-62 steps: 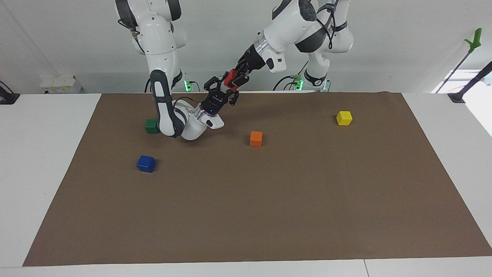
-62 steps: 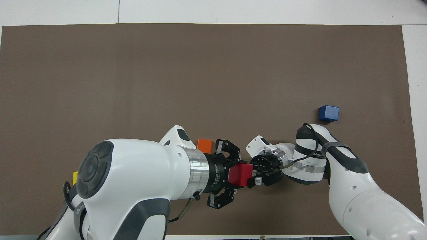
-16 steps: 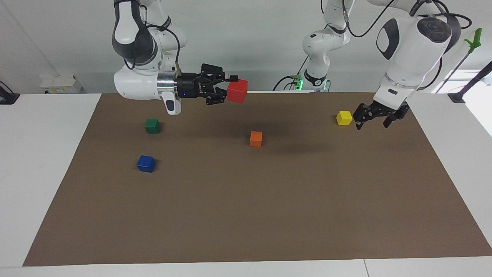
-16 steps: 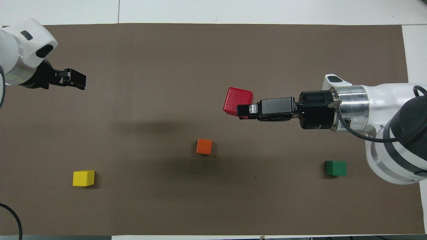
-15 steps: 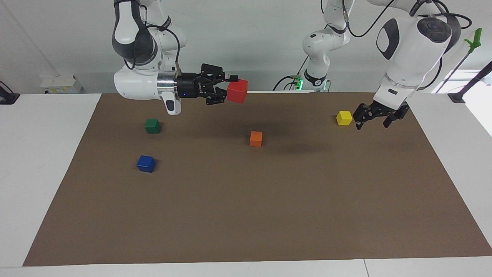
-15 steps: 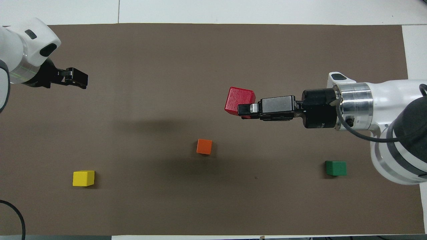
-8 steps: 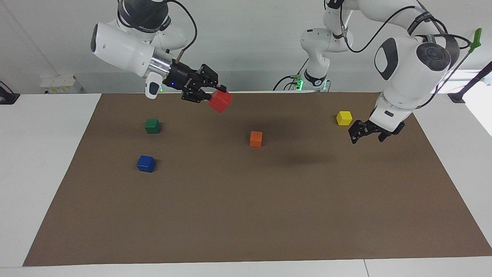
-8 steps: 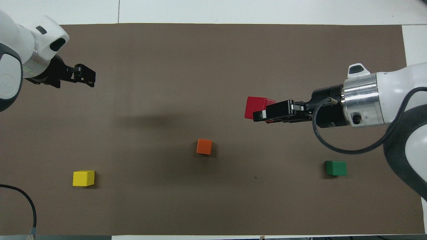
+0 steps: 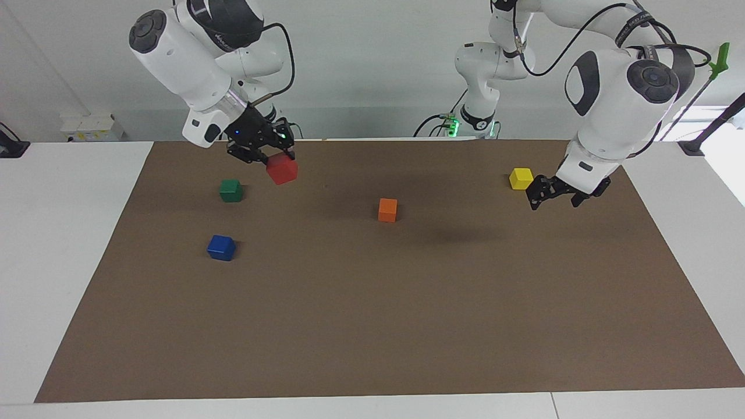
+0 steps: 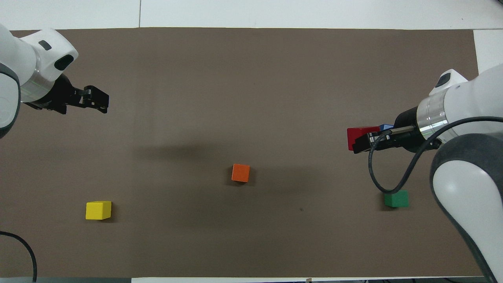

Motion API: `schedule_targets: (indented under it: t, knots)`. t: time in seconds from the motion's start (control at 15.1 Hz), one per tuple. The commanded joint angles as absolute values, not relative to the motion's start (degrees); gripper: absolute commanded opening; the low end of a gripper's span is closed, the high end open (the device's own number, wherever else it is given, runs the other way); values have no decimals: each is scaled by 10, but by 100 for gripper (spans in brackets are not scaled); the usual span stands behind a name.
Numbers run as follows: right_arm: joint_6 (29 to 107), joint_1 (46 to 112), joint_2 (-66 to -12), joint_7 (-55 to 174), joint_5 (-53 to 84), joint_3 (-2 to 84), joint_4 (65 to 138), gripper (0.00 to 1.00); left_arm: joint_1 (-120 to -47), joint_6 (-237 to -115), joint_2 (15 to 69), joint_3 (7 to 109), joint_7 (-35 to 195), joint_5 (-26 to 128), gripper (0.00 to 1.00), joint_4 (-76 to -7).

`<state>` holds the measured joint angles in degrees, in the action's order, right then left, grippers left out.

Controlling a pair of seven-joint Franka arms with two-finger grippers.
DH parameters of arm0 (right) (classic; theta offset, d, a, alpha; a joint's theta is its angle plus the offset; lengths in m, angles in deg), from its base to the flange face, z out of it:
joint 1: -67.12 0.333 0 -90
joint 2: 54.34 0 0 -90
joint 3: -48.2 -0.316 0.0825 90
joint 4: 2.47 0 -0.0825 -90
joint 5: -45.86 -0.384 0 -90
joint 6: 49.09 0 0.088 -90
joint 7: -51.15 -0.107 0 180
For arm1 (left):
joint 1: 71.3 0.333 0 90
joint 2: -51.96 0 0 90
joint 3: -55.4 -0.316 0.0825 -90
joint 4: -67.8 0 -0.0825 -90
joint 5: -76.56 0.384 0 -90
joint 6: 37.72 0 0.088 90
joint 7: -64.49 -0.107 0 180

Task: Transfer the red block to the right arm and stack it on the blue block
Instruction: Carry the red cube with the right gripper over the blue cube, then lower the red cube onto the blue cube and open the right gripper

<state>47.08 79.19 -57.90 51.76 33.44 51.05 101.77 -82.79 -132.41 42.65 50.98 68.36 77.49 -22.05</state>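
The red block is held in my right gripper, which is shut on it and up in the air over the brown mat, near the green block. In the overhead view the red block and the right gripper cover most of the blue block. The blue block rests on the mat at the right arm's end, farther from the robots than the green block. My left gripper is open and empty, high over the mat beside the yellow block; it also shows in the overhead view.
A green block lies at the right arm's end, an orange block near the middle, and a yellow block at the left arm's end. All rest on the brown mat.
The left gripper let go of the red block and drew back to its own end. The right gripper has carried the block toward its end, tilting downward.
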Motion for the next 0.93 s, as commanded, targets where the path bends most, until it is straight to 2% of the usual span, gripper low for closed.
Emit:
schedule_targets:
  t: [0.0, 0.2, 0.4, 0.6, 0.86]
  knots:
    - [450, 772, -552, 545, 404, 506, 998, 0, -772, -1341, 477, 562, 656, 772, 100, -284]
    - [436, 762, -508, 576, 461, 506, 970, 0, -722, -1349, 484, 615, 655, 773, 100, -296]
    - [428, 752, -464, 581, 484, 506, 941, 0, -719, -1368, 506, 615, 655, 773, 100, -330]
    - [427, 724, -407, 585, 486, 505, 901, 0, -706, -1374, 508, 625, 654, 773, 100, -332]
    - [434, 708, -369, 589, 474, 505, 892, 0, -706, -1372, 515, 634, 654, 773, 100, -332]
